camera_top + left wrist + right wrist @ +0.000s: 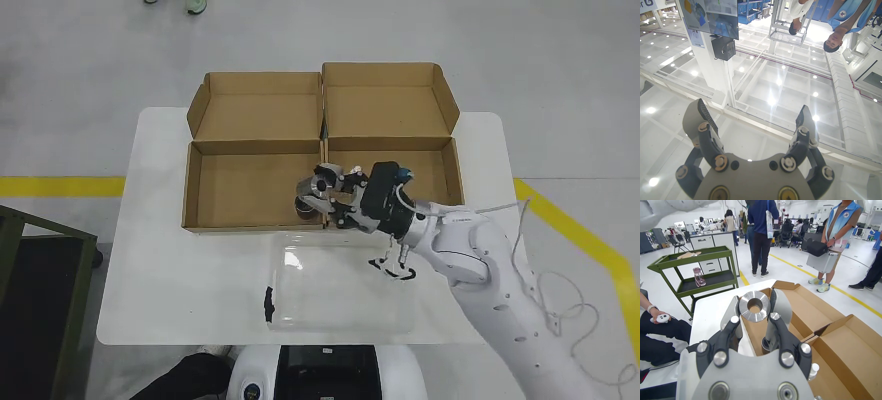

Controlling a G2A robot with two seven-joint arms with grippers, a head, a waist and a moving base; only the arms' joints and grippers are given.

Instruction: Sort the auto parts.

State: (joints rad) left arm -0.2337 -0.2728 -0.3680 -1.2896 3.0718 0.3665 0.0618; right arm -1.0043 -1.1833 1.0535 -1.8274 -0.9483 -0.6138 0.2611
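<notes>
A silver metal ring [753,317] with a round centre hole is sitting clamped by its rim between the fingers of the right gripper [754,303], which is hanging over the right end of the left cardboard box [245,190]. A dark cylindrical part [765,344] is lying in that box beneath it. The left gripper [752,105] is pointing at the ceiling, fingers spread wide, holding nothing.

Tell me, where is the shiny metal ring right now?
The shiny round metal ring is pinched in the right claw, held over the right end of the left brown cardboard box in the top view.
</notes>
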